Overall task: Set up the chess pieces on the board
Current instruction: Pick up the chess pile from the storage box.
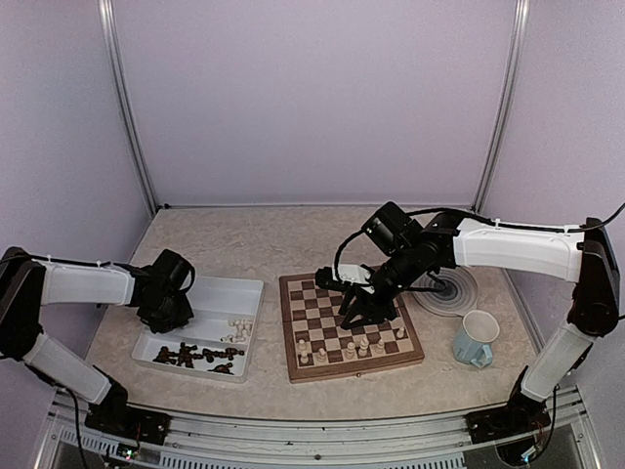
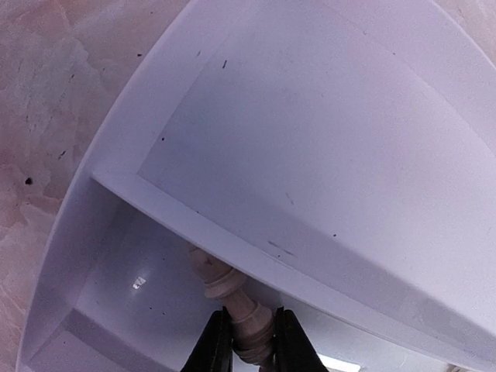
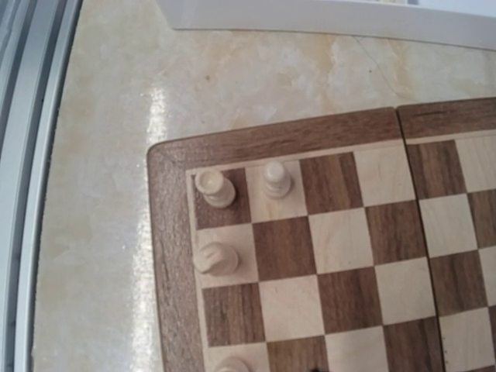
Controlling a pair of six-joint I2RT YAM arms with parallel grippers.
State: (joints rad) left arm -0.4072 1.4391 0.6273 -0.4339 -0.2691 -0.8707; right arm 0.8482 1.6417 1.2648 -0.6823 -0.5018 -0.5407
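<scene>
The board [image 1: 391, 337] lies at the table's centre, with several cream chess pieces [image 1: 350, 349] standing on its near rows. In the right wrist view three cream pieces [image 3: 215, 188] stand near the board's corner [image 3: 167, 232]. My right gripper [image 1: 355, 315] hovers over the board's middle, jaws apart, with nothing visible between them. My left gripper [image 2: 256, 341] is down in the white tray [image 1: 252, 285], shut on a cream chess piece [image 2: 248, 318] that lies against the tray's divider wall [image 2: 256, 240]. Dark pieces [image 1: 195, 354] lie in the tray's near compartment and loose cream ones in the middle compartment.
A pale blue mug [image 1: 476, 339] stands right of the board. A round grey-ringed plate [image 1: 457, 290] sits behind the mug, under the right arm. Purple walls close the table's back and sides.
</scene>
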